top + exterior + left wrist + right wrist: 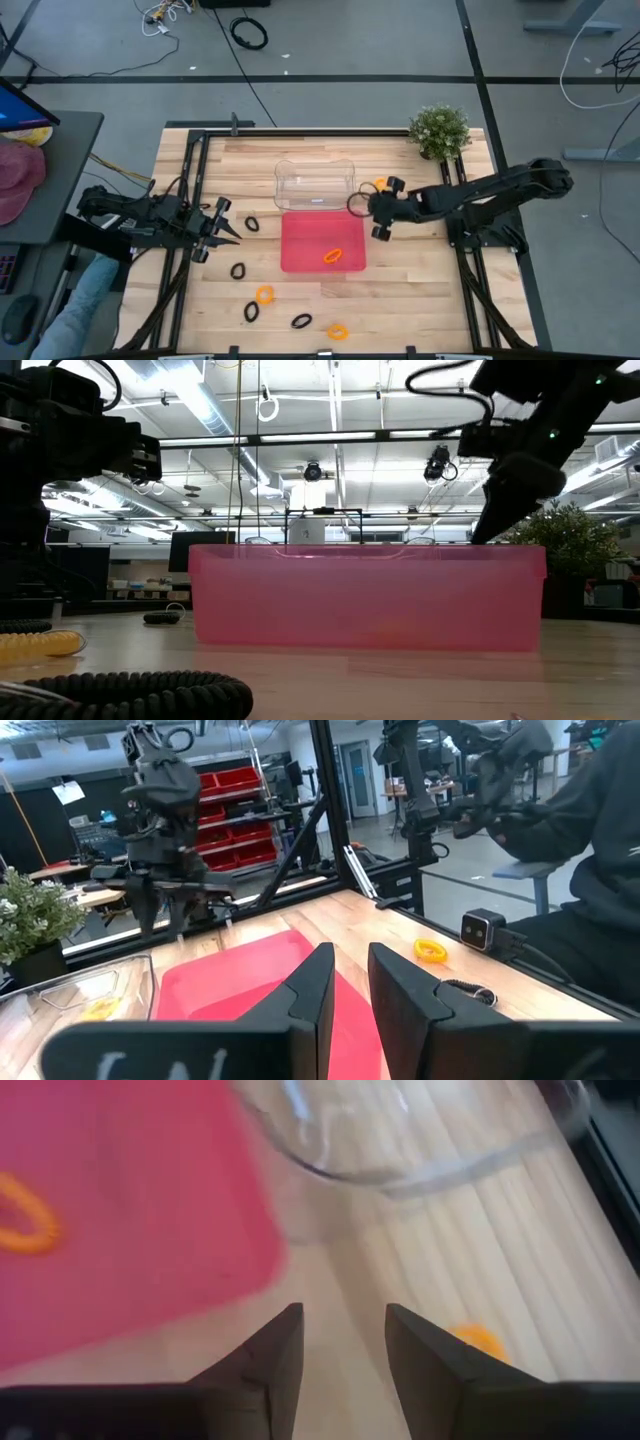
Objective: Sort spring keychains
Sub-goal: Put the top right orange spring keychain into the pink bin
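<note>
- Spring keychains: we see one orange (333, 256) inside the red tray (300, 250).
- Right end effector (362, 204) hangs just beside the tray's corner, fingers parted, empty.
- Left end effector (225, 222) waits well left of the tray, slightly parted, empty.

The tray (305, 240) is red, pink where light passes through its wall, and holds one bright orange keychain (333, 256). Beside it stands a clear, colourless container (315, 186). More orange keychains (264, 294) lie on the pale, striped wooden table (410, 280), as do black keychains (238, 270). Both arms are dark, the left gripper (225, 228) black like the right gripper (372, 218). The potted plant (440, 130) is green
</note>
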Controlling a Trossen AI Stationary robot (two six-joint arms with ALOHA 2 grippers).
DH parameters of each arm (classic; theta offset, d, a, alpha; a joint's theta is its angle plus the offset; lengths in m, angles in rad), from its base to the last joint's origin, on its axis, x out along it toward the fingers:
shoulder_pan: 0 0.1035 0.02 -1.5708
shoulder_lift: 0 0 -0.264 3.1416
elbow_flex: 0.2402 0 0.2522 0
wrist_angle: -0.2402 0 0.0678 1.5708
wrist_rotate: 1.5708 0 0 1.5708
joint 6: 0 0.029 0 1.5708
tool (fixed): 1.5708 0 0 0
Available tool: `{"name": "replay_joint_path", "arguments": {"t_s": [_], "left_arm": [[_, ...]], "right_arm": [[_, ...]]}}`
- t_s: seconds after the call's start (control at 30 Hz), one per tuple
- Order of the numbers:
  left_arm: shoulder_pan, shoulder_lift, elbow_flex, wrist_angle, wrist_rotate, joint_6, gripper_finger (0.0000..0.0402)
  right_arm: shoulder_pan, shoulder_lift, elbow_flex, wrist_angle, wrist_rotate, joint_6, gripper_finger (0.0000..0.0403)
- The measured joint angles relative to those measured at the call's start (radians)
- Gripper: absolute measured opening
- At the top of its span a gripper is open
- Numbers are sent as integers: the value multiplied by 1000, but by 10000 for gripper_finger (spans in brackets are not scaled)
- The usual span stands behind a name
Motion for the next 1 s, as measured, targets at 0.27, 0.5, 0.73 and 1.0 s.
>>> {"name": "replay_joint_path", "arguments": {"t_s": [0.27,0.5,0.73,1.0], "left_arm": [[0,0,0,0,0,0,69],[0,0,0,0,0,0,69],[0,0,0,0,0,0,69],[0,0,0,1,0,0,69]], "right_arm": [[-168,0,0,-28,-78,21,145],[-298,0,0,-25,-130,-51,145],[-413,19,-7,1,-231,-93,145],[-455,91,-15,9,-287,-140,145]]}}
